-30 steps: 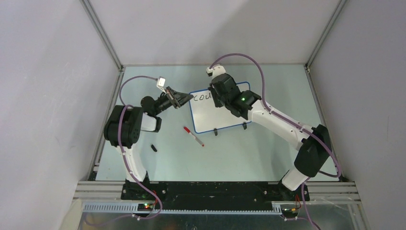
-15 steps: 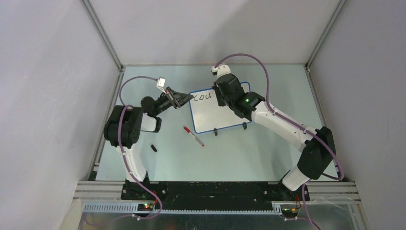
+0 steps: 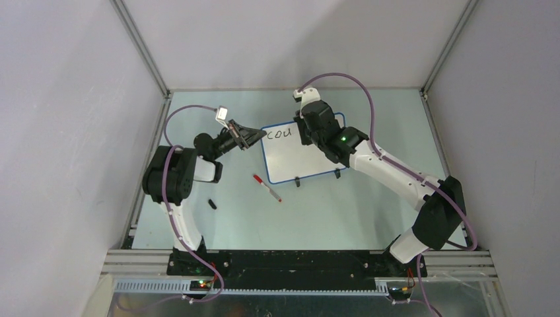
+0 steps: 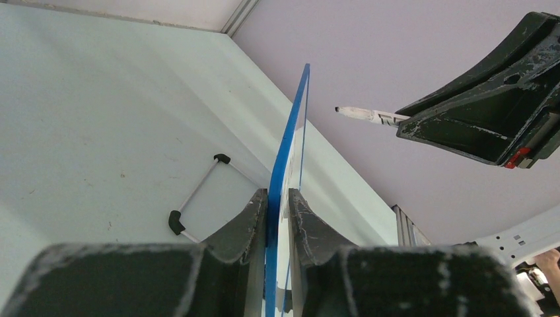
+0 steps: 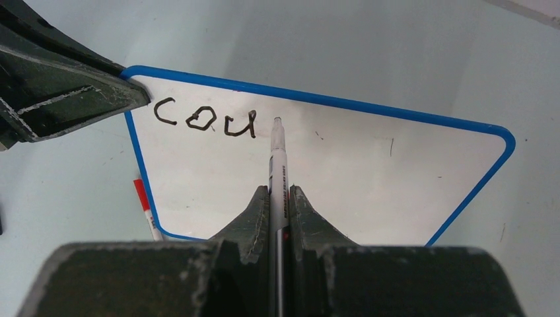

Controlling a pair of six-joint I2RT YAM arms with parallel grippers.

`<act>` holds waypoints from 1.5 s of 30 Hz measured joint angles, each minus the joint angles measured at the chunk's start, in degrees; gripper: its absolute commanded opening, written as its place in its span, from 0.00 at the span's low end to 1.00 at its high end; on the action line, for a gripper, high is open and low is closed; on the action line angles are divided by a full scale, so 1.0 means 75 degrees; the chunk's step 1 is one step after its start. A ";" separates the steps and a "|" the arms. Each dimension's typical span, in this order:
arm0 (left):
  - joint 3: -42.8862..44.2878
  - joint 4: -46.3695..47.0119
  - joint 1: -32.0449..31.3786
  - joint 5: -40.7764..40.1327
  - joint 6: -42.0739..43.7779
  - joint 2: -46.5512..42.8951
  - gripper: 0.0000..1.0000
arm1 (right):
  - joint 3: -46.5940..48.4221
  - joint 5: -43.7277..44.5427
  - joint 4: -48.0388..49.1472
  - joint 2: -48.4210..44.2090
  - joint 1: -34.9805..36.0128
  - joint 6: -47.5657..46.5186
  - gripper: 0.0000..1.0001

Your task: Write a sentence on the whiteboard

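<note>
One small rectangular whiteboard (image 3: 294,162) with a thin blue rim and rounded corners stands on the pale table (image 3: 343,218), at about the middle, propped on two small black feet (image 3: 298,181) at its near edge. Two arms work on it. The left gripper (image 4: 277,198) is clamped on the board's left rim near the upper corner, one finger on each face of the blue edge. The right gripper (image 5: 277,191) is closed tight around one white-barrelled marker pen (image 5: 277,158), which points toward the board face.

Of the sentence (image 5: 205,119), three black letters are written – "cou" – in one line just inside the upper left corner, next to the left gripper's fingertips. The pen's tip sits just right of the "u"; whether it touches the surface cannot be told.

Right of the tip the upper line is blank all the way to the rounded right corner, and the whole lower part of the board is bare down to the rim.

Two loose items lie on the table: a second pen with a red cap (image 3: 267,188), just off the board's near left corner, and a small black cap (image 3: 212,203), well apart to the left – both clear of the feet. Bare table lies beyond the board's far and right edges.
</note>
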 measured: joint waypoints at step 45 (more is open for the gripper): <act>-0.0047 0.0003 0.0000 -0.0076 0.0003 -0.0015 0.16 | 0.0192 -0.0702 -0.0125 0.0624 -0.0122 -0.0233 0.00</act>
